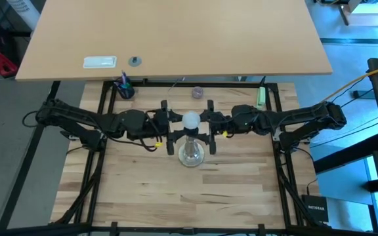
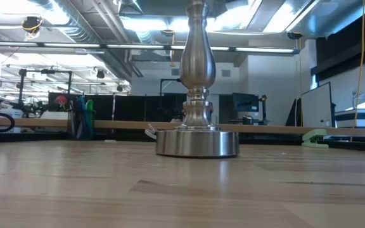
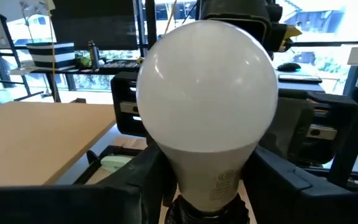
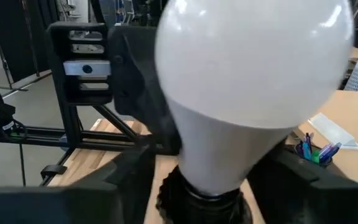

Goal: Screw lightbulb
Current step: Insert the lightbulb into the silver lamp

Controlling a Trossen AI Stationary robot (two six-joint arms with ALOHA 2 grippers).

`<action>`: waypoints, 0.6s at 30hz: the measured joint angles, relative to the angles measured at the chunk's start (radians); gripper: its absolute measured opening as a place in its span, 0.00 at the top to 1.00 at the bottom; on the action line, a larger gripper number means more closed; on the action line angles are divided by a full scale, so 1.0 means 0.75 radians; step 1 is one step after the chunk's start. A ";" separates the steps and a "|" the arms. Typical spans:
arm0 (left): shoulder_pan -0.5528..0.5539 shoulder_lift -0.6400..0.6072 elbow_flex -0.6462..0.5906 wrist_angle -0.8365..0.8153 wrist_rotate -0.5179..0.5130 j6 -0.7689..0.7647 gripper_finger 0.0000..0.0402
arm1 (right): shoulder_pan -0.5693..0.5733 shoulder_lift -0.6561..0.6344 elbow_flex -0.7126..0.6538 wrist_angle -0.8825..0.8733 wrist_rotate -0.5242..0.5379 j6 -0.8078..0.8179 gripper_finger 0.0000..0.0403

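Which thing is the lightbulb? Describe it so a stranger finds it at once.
Start at the wooden table and find the silvery stand at its middle, between the left claw and right claw. The lightbulb sits atop that stand: a frosted white globe, unlike the small greyish knob lying farther back.

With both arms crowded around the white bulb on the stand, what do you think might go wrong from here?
1. The left gripper and right gripper flank the white frosted lightbulb from opposite sides, so a turn by one could knock the fingers together.
2. The tall silvery metal lamp stand rests on a small round base; sideways force might tip it.
3. The bulb sits in the dark socket; a tilted turn might cross-thread it.
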 joint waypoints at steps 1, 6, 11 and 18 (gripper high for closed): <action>0.000 0.000 0.000 0.000 0.001 -0.002 0.59 | 0.000 -0.004 0.000 -0.005 -0.003 0.000 0.40; 0.001 0.004 0.000 0.012 0.024 -0.008 0.59 | 0.002 -0.056 -0.001 -0.076 -0.024 0.003 0.35; 0.001 0.002 0.000 0.006 0.011 -0.007 0.60 | 0.002 -0.141 -0.001 -0.186 -0.019 0.004 0.34; 0.001 0.002 -0.001 0.001 0.011 0.003 0.60 | 0.002 -0.239 0.000 -0.432 -0.011 0.018 0.34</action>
